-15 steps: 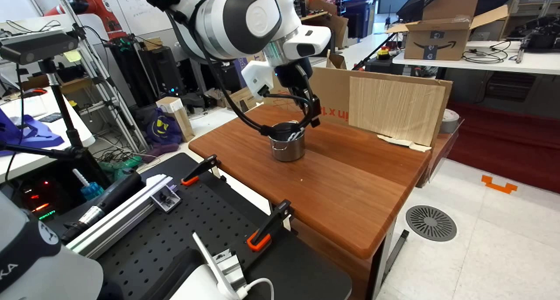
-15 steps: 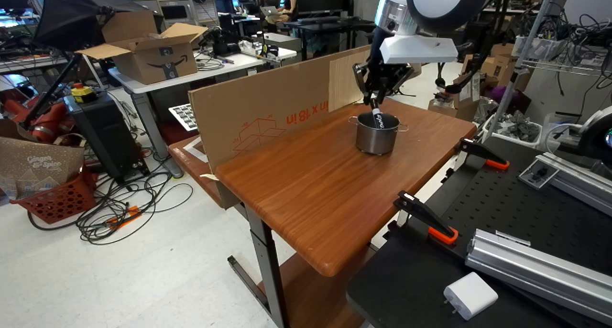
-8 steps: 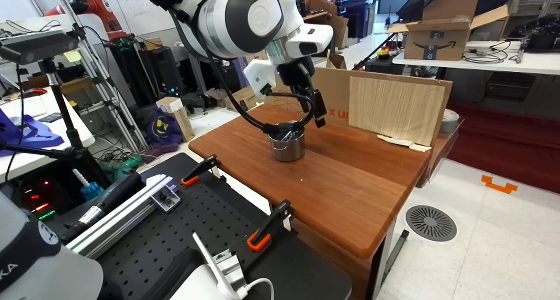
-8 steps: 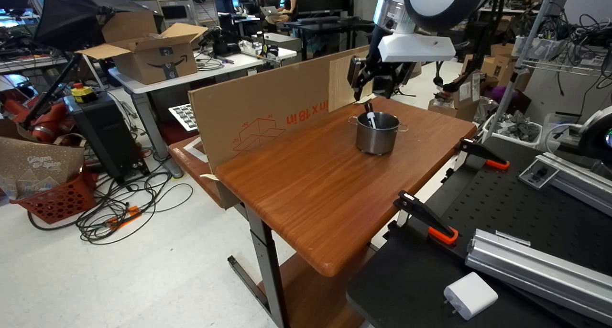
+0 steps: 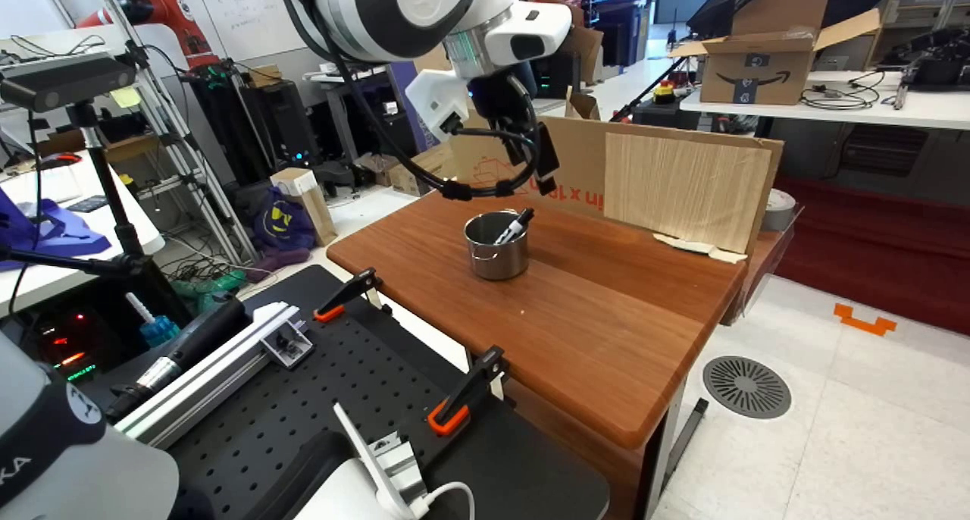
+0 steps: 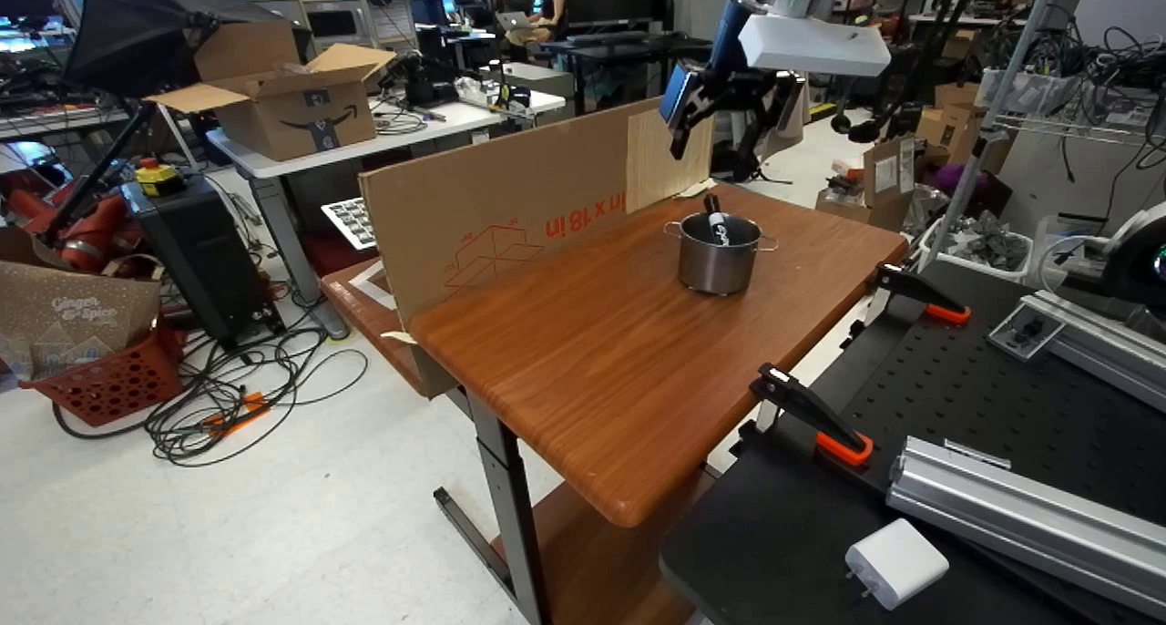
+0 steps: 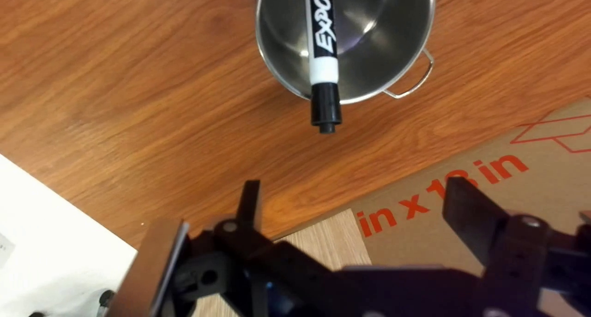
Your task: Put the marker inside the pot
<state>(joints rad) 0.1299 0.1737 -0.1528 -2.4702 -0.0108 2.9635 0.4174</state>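
While the claw (image 6: 712, 162) hangs over the bench (image 5: 599, 330), its two fingers (image 7: 475, 220) standing wide apart, the marker (image 7: 323, 44) sits in the pot (image 6: 717, 271), well clear of them. It is lower than the fingertips, with open air between its cap and the claw. It leans rather than stands: the black cap pokes up over the rim on the side toward the cardboard (image 6: 510, 188), and its lower end is hidden from me by the pot's wall. Looking down from the wrist, I see that cap pointing toward the claw, the marker lying ahead of the fingertips, within the breadth of the space between them but closer to one finger's side. White letters reading EXPO run along its black label. The pot stands upright on the bench, a thin wire handle on either side. Two clamps (image 5: 471, 387) sit at the edge of the black board (image 5: 348, 372) beside the bench.
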